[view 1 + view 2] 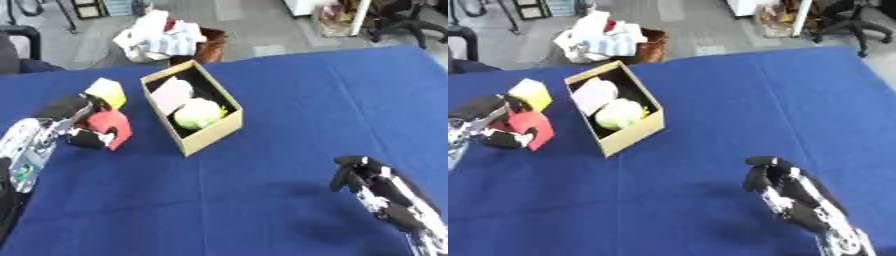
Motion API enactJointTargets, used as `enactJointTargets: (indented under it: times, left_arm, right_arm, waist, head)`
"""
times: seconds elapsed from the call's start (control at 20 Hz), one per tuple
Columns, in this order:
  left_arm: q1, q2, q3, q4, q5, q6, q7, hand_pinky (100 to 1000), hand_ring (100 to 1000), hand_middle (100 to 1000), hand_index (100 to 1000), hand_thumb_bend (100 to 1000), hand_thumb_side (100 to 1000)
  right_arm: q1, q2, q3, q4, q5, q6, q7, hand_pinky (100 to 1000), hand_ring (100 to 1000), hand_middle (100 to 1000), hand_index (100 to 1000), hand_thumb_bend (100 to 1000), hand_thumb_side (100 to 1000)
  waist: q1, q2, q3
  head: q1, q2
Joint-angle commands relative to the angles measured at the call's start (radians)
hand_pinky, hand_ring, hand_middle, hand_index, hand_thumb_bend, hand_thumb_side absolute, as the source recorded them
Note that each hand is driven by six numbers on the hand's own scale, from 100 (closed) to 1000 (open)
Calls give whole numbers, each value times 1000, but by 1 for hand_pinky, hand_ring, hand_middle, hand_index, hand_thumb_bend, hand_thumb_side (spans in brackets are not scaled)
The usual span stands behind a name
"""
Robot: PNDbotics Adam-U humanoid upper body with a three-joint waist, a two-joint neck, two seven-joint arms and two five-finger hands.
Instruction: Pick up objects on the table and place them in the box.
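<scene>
A tan cardboard box (212,134) stands on the blue table, left of centre, with a pink object (171,94) and a light green object (199,113) inside. My left hand (77,122) is at the left, its fingers curled round a red block (112,127), a short way left of the box. A yellow block (107,92) sits just behind that hand, close to its black fingers. My right hand (372,186) hovers at the lower right, fingers curled, holding nothing.
The blue cloth (332,95) covers the whole table. Beyond the far edge a brown basket (210,47) holds white cloths (157,37). Office chairs (402,20) stand at the far right.
</scene>
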Motion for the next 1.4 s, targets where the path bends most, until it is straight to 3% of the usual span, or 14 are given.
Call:
enactJointTargets:
  times: [0.05,0.4,0.85,1.25,1.4]
  left_arm:
    - [-41,38,8,-50,34,-1,8,657,505,571,821,100,258]
    - [-188,26,-35,-42,34,-21,-9,666,511,577,823,100,256]
    - [-379,-131,-83,145,-80,-47,15,670,519,594,831,100,253]
    - [-461,-245,-80,310,-204,-52,115,714,601,685,857,106,253]
    - [-465,-261,-75,345,-239,-61,138,735,640,716,870,168,259]
  right_arm:
    - [-9,-15,-4,-10,2,-2,-1,566,581,541,783,100,432]
    - [-6,-16,2,-8,2,-2,4,566,581,541,782,100,433]
    - [-18,-4,9,-11,-3,-1,9,566,581,541,782,100,434]
    - [-28,6,17,-12,-8,0,18,566,581,540,782,100,433]
    - [-28,6,17,-11,-8,0,18,566,581,540,782,100,433]
  waist:
    - [-1,-26,0]
    - [-1,-29,-6]
    - [-7,-15,-35]
    - [-16,-8,-53]
    - [-17,-6,-55]
  head:
    - [0,-1]
    - [8,-3]
    - [18,-10]
    - [31,-18]
    - [33,-19]
